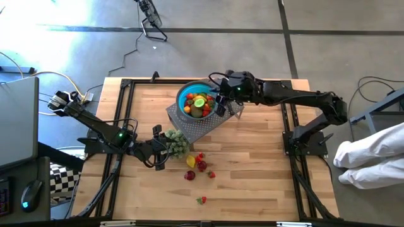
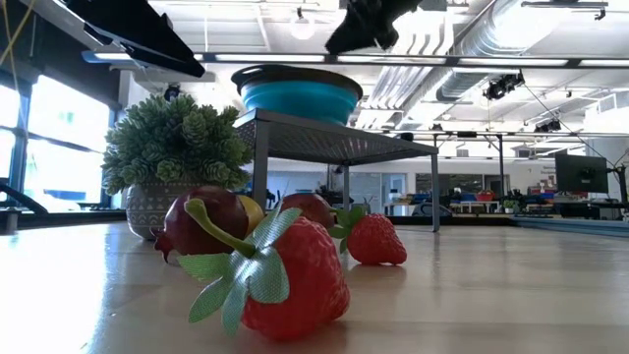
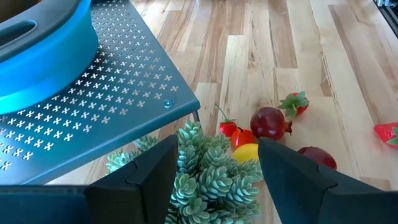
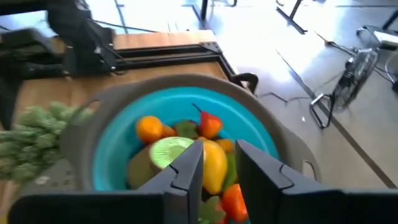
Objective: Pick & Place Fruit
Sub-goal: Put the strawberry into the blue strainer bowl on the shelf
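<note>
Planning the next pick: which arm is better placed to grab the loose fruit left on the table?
Probably left. Its claw hangs by the plant, close to the loose fruit. The right claw is over the bowl, farther away.

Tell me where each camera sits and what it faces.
High: overhead, looking down at table, both arms.
Low: tabletop level, strawberry close, both grippers at top.
Left wrist: left gripper around plant.
Right wrist: right gripper over bowl of fruit.
All share the bowl.
</note>
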`<state>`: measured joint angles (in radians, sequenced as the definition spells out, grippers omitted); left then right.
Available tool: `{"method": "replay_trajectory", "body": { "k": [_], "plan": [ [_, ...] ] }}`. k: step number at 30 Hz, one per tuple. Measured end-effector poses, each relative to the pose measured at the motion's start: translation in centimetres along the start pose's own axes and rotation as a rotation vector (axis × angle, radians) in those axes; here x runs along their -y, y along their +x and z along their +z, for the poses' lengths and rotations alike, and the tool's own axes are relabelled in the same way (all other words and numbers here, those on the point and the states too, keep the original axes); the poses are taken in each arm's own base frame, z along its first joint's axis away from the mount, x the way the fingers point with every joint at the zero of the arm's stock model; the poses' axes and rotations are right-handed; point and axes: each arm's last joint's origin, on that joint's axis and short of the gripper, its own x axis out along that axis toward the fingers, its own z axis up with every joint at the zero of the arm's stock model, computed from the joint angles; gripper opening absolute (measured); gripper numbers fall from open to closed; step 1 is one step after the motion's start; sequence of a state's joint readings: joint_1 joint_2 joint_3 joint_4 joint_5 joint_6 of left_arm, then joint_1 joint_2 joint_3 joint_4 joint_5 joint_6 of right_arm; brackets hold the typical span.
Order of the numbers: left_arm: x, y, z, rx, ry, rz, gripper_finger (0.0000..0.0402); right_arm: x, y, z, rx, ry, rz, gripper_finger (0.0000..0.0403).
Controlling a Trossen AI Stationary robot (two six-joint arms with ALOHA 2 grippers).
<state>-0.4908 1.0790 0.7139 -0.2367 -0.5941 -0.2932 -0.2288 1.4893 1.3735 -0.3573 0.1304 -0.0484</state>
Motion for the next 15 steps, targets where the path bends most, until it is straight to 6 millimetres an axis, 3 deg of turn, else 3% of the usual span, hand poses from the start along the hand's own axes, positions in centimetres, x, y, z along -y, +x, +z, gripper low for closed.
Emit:
{"method": "replay_trajectory", "body": {
  "k": [7, 15],
  "plan": [
    [0.0, 0.0, 0.0, 0.0, 0.0, 0.0, 0.0218, -0.9, -2.2, 0.8, 0.049, -0.019, 0.034, 0.0079],
    [0.0, 0.0, 0.0, 0.0, 0.0, 0.0, 0.0218, -3.0, -3.3, 0.4, 0.006, -0.105, 0.09, 0.0079]
  ]
}}
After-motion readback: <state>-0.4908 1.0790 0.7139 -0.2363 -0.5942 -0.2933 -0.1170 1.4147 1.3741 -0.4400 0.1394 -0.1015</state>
